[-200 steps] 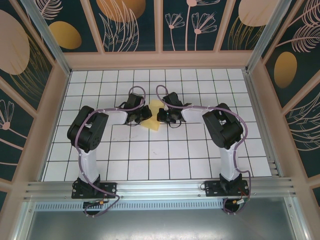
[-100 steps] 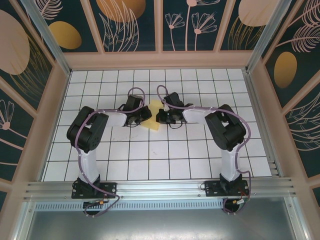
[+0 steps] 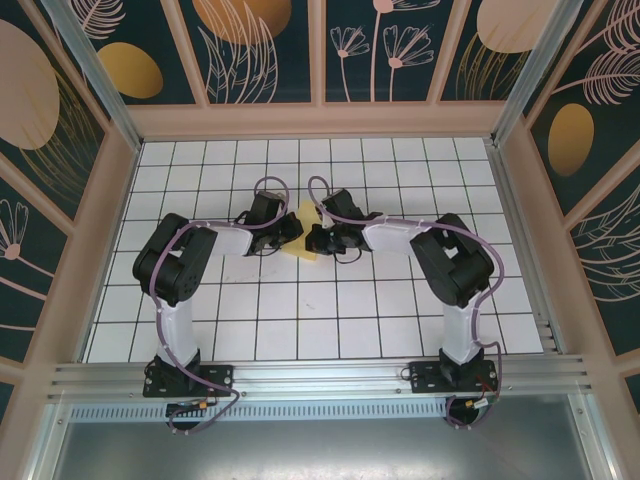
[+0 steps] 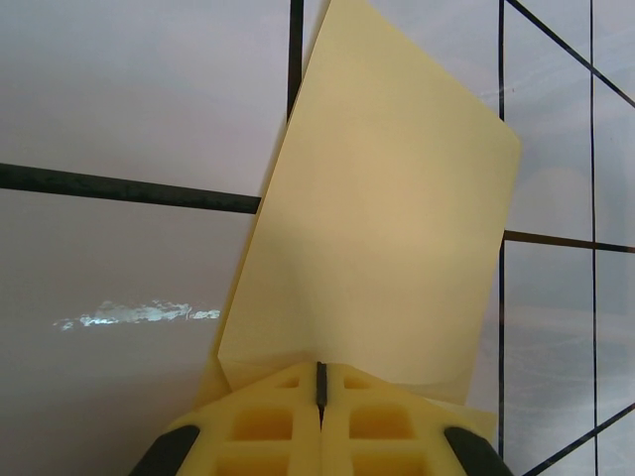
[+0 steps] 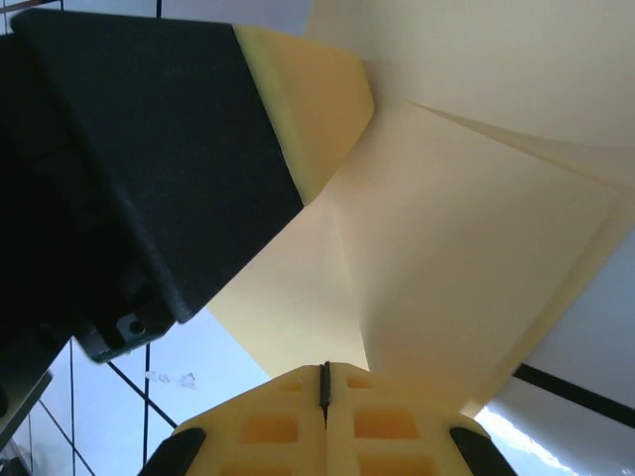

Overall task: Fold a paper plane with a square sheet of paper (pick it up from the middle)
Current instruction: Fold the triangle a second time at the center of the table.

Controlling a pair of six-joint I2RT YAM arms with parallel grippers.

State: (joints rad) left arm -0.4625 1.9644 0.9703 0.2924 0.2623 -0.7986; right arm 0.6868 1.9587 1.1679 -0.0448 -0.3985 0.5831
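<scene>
Right, one white gridded table (image 3: 300, 320) with two arms on it, left arm (image 3: 175, 265) and right arm (image 3: 452, 262), elbows out and wrists meeting mid-table. One square sheet of paper (image 3: 310, 213) sits between those wrists. It's yellow and partly folded: a flat panel with a clean corner at the left wrist, sharp creases fanning out at the right. From above, its long axis runs far-to-near. Two grippers: left gripper (image 4: 320, 382) clenched on one edge, right gripper (image 5: 324, 382) clenched on the opposite edge.
</scene>
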